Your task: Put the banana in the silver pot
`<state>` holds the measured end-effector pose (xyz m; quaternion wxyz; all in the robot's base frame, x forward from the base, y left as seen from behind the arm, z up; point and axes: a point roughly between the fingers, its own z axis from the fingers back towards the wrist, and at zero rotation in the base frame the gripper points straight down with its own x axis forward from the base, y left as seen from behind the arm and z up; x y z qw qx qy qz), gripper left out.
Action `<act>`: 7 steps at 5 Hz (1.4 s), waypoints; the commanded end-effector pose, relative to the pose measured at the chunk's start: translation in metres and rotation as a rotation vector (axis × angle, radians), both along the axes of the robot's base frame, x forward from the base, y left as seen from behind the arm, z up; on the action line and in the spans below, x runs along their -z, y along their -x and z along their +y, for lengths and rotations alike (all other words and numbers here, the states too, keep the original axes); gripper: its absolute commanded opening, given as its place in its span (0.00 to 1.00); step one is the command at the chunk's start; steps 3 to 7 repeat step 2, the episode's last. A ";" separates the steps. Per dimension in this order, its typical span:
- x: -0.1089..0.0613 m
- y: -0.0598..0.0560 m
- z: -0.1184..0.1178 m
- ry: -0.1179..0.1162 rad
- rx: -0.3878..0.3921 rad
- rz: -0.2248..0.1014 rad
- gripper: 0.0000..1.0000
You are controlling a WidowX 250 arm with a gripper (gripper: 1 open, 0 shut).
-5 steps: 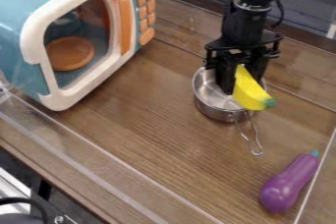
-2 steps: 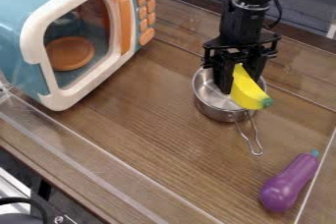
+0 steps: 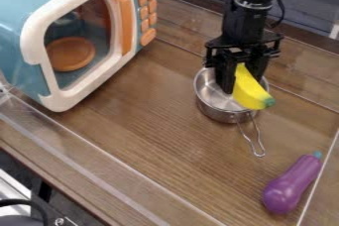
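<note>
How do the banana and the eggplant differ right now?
The banana is yellow with a green tip; the eggplant is purple. The banana is clamped in the gripper over the silver pot; the eggplant lies loose on the table, well apart. Both are small toy foods.

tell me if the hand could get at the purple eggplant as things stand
Probably not yet: the hand is shut on the banana over the silver pot. The way to the eggplant looks free.
</note>
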<state>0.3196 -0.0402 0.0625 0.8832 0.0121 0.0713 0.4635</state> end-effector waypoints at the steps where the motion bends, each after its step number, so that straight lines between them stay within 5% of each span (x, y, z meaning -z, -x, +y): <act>1: -0.033 -0.012 0.002 0.006 -0.006 -0.110 0.00; 7: -0.033 -0.013 0.003 0.004 -0.005 -0.109 0.00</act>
